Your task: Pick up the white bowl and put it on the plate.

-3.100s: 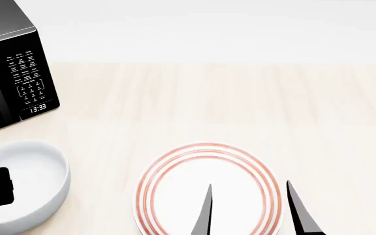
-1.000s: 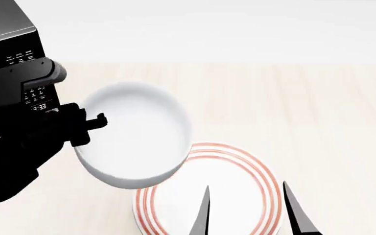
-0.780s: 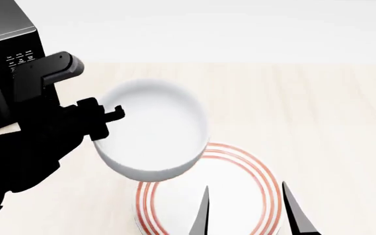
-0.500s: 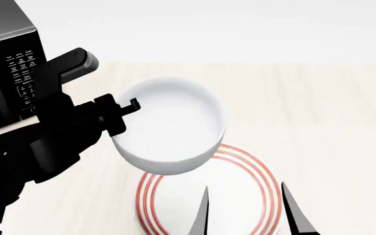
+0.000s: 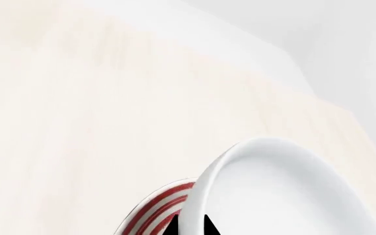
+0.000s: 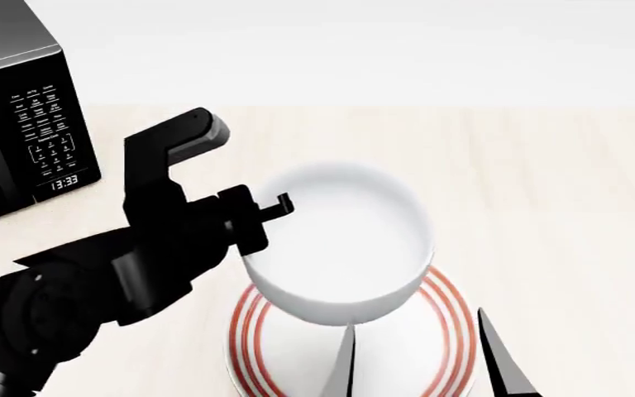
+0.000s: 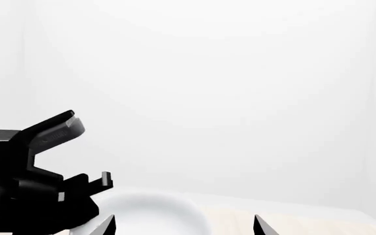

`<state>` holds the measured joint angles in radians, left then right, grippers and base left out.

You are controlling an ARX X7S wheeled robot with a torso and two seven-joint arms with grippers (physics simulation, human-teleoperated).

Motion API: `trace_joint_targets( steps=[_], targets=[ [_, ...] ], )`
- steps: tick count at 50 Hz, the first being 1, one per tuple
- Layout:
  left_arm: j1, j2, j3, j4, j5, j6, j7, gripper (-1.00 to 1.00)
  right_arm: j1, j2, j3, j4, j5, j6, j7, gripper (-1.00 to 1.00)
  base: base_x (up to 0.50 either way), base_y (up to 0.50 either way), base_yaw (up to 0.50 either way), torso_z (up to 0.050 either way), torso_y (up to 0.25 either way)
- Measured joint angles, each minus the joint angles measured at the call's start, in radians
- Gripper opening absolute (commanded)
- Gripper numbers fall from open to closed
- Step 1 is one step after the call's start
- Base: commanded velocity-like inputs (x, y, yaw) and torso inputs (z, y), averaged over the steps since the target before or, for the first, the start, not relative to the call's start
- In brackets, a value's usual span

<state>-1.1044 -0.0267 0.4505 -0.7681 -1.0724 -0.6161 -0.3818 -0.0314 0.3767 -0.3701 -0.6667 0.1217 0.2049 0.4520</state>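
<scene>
A: Head view, what differs?
B: The left gripper (image 6: 254, 223), jaws clamped on the white bowl (image 6: 340, 241) at its rim, has carried it rightward; the bowl now hangs over the plate (image 6: 450, 322). The microwave (image 6: 14, 107) is unmoved.

A: Left wrist view?
B: Glossy thick-walled bowl (image 5: 286, 196) above the red-ringed plate (image 5: 158, 210); pale wooden table (image 5: 77, 122).

A: Right wrist view?
B: The right gripper (image 7: 182, 226), its tips spread wide, faces a blank white wall (image 7: 227, 88).
</scene>
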Motion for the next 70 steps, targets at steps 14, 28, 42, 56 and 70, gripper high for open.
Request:
trace_joint_targets(
  steps=[14, 28, 42, 56, 70],
  targets=[
    [-0.004, 0.000, 0.168, -0.063, -0.145, 0.099, 0.007, -1.00, 0.003, 0.003, -0.002, 0.009, 0.007, -0.006, 0.001, 1.00, 0.00, 0.00, 0.00, 0.000, 0.001],
    [-0.021, 0.001, 0.344, -0.134, -0.299, 0.199, 0.032, -1.00, 0.005, 0.007, -0.002, 0.011, 0.013, -0.006, 0.003, 1.00, 0.00, 0.00, 0.00, 0.000, 0.000],
    [-0.033, 0.001, 0.522, -0.188, -0.451, 0.286, 0.056, -1.00, 0.006, 0.010, -0.005, 0.011, 0.013, -0.005, 0.007, 1.00, 0.00, 0.00, 0.00, 0.000, 0.001],
    [-0.042, 0.001, 0.657, -0.225, -0.568, 0.343, 0.078, -1.00, 0.007, 0.012, -0.010, 0.014, 0.014, -0.008, 0.010, 1.00, 0.00, 0.00, 0.00, 0.000, 0.000],
    [-0.059, 0.002, 0.831, -0.263, -0.721, 0.414, 0.097, -1.00, 0.009, 0.016, -0.013, 0.018, 0.017, -0.011, 0.012, 1.00, 0.00, 0.00, 0.00, 0.000, 0.001]
  ],
)
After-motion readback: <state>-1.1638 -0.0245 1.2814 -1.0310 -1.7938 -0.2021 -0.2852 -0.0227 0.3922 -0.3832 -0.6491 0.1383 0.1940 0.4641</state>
